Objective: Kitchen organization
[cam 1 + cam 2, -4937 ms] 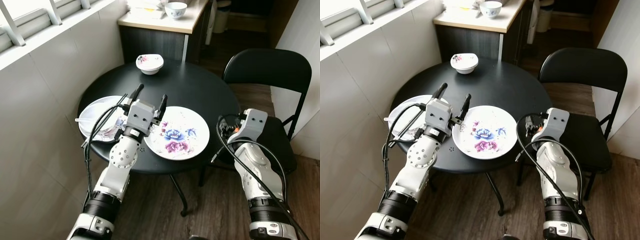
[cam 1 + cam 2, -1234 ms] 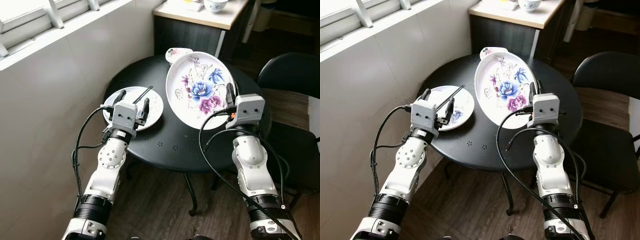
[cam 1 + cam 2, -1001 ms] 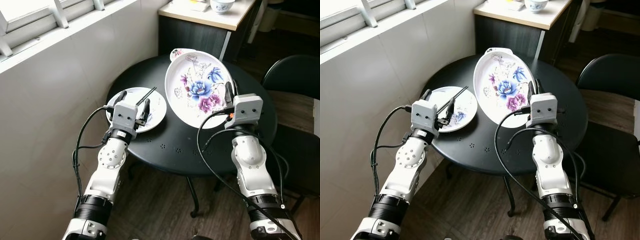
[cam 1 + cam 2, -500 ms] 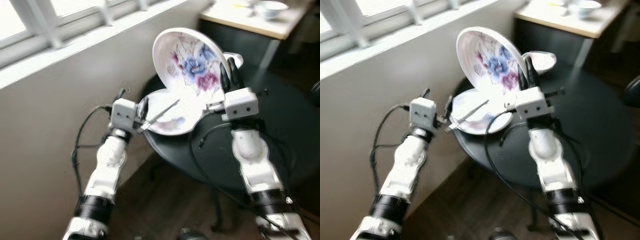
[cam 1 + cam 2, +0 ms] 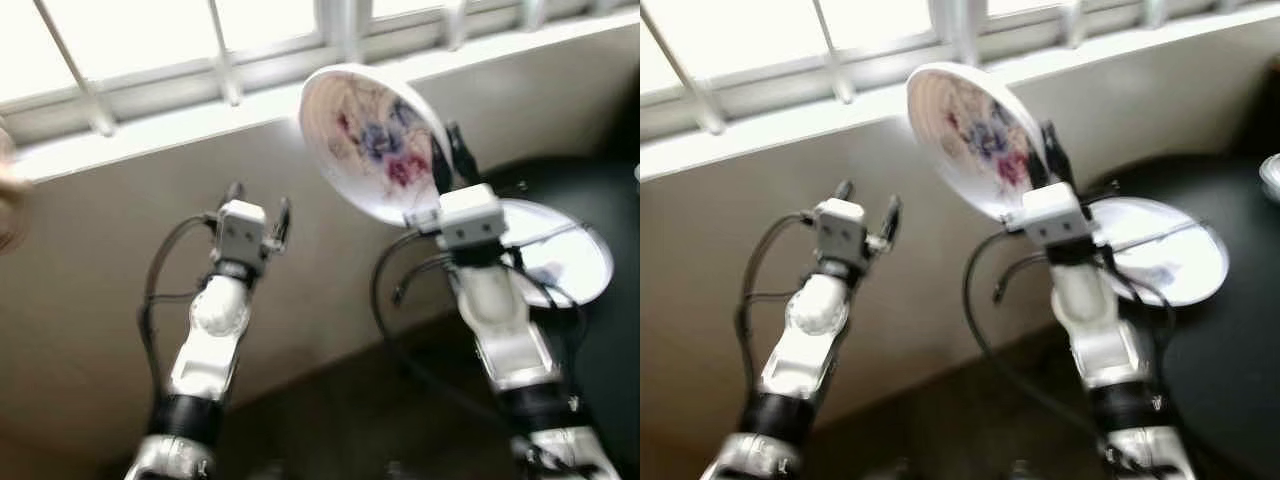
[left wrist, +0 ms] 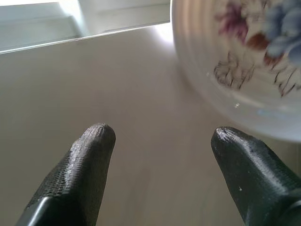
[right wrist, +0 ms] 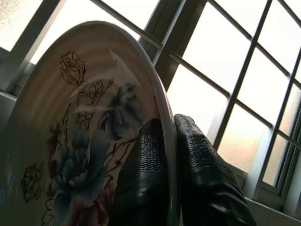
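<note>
Up against the window wall: right gripper (image 5: 447, 160) jaws clamped on rim of floral plate (image 5: 372, 140), held tilted (frames blurred). Left gripper (image 5: 257, 210) jaws spread, empty. On black table: small plate (image 5: 560, 255).

White ground is shown on the large plate (image 5: 372, 140), printed with blue, purple and red flowers and fine brown outline roses. A white smaller plate (image 5: 562, 256) with a faint blue mark lies on the black table (image 5: 610, 340). Textured black fingers (image 6: 84, 162) are seen against a beige wall (image 5: 90, 260). White window frames (image 5: 225, 75) are shown.
</note>
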Available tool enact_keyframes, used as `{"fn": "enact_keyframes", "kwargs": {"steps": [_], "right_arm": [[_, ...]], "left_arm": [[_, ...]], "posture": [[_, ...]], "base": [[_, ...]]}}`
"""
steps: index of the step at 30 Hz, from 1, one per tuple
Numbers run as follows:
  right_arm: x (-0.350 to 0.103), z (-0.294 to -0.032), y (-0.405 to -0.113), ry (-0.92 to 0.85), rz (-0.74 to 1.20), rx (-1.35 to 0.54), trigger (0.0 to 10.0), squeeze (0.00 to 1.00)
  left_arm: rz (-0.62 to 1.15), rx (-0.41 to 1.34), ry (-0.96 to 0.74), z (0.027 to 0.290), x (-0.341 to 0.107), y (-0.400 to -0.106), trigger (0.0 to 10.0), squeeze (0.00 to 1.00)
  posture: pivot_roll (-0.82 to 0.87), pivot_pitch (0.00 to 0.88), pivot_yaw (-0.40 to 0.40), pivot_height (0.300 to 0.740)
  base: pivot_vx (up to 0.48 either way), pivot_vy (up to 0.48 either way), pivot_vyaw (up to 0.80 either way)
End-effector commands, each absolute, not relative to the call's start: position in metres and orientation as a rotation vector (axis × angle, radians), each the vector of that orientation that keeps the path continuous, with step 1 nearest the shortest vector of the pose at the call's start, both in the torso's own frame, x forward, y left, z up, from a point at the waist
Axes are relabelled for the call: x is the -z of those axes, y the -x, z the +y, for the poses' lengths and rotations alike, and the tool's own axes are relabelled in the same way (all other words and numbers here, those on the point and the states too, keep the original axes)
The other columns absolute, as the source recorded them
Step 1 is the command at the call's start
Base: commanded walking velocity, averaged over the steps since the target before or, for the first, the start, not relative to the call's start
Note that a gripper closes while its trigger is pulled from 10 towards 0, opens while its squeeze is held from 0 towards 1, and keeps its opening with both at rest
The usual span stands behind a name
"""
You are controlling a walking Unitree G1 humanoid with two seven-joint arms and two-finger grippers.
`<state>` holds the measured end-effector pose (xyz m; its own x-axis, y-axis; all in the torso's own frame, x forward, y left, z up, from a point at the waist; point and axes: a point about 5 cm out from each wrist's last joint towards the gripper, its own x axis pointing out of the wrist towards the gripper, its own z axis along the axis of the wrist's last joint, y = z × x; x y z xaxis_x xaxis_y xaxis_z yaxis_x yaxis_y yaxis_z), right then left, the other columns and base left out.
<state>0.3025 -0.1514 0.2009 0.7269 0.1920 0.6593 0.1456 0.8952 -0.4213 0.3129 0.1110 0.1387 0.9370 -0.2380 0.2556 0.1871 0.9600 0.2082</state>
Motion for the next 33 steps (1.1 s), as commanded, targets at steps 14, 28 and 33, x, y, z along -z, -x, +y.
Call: {"fn": "enact_keyframes", "kwargs": {"steps": [14,28,33], "right_arm": [[-0.2032,-0.1466,-0.3036,0.408,-0.772,-0.032,0.0,0.0],[-0.2023,-0.1437,-0.3055,0.399,-0.76,-0.05,0.0,0.0],[-0.2053,-0.1431,-0.3048,0.406,-0.777,-0.049,0.0,0.0]], "left_arm": [[-0.29,0.211,-0.213,0.1173,-0.1407,-0.3145,10.0,0.0],[-0.299,0.209,-0.268,0.1145,-0.1407,-0.3146,10.0,0.0],[-0.302,0.218,-0.289,0.1125,-0.1398,-0.3145,10.0,0.0]], "posture": [[-0.1,0.0,0.005,0.74],[-0.1,0.0,0.0,0.74],[-0.1,0.0,0.002,0.74]], "base": [[0.0,0.38,0.8],[0.0,0.135,0.8],[0.0,-0.48,0.8]]}}
